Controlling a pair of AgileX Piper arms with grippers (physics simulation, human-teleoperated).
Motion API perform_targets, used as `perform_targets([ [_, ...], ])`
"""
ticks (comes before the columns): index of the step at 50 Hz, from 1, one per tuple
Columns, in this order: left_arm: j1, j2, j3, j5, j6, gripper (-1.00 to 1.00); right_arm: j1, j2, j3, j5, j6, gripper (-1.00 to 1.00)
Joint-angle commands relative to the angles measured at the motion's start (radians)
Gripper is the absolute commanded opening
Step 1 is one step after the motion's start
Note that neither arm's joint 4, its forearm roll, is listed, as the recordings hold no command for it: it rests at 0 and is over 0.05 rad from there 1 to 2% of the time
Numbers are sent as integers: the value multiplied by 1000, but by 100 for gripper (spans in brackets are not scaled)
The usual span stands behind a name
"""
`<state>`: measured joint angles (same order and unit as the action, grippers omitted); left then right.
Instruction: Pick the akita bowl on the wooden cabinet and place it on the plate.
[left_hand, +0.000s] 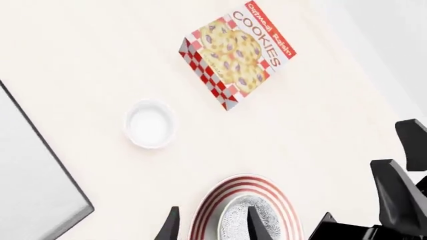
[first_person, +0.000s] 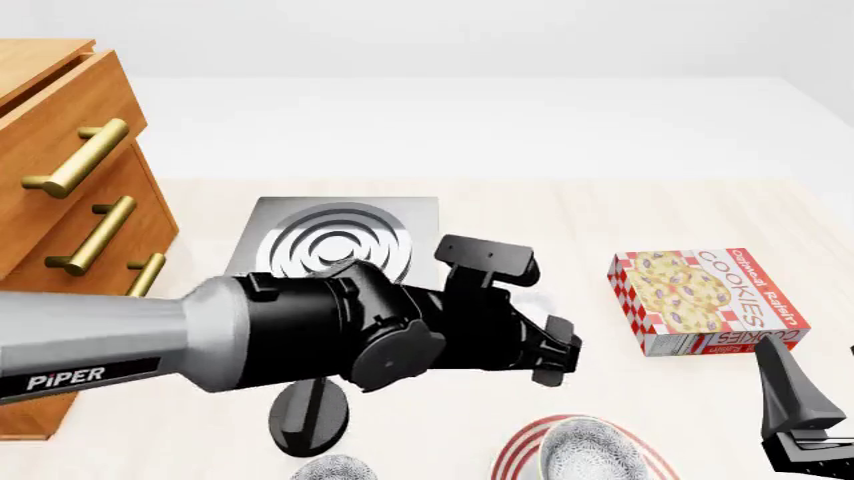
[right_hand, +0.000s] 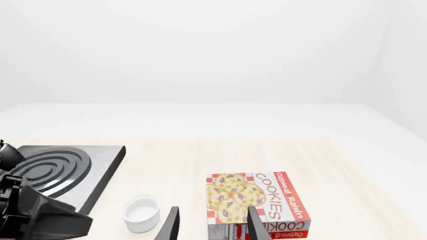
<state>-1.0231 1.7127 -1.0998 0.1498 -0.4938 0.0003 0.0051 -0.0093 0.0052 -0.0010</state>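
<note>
now akita bowl (first_person: 587, 452) on the plate (first_person: 518, 452), left fingers (left_hand: 250, 224) spread, empty; right fingers (right_hand: 253, 225) likewise

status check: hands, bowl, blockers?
Left hand open above akita bowl, bowl on plate. Right hand open, idle. Nothing blocking.

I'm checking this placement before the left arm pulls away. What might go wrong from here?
1. The left gripper has its fingers straddling the akita bowl rim above the plate; lifting off unevenly might drag or tip the bowl.
2. A speckled object shows at the front view's bottom edge beside the left arm; a sweep might bump it.
3. The right gripper sits close by; retreating toward it risks collision.
</note>
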Motion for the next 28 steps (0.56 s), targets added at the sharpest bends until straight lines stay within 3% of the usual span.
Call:
perform_targets([
  [1,52,-105,28,19,46,100,0,0,0,0,0,100],
  [28,107,-245,80,54,60,100,0,0,0,0,0,100],
])
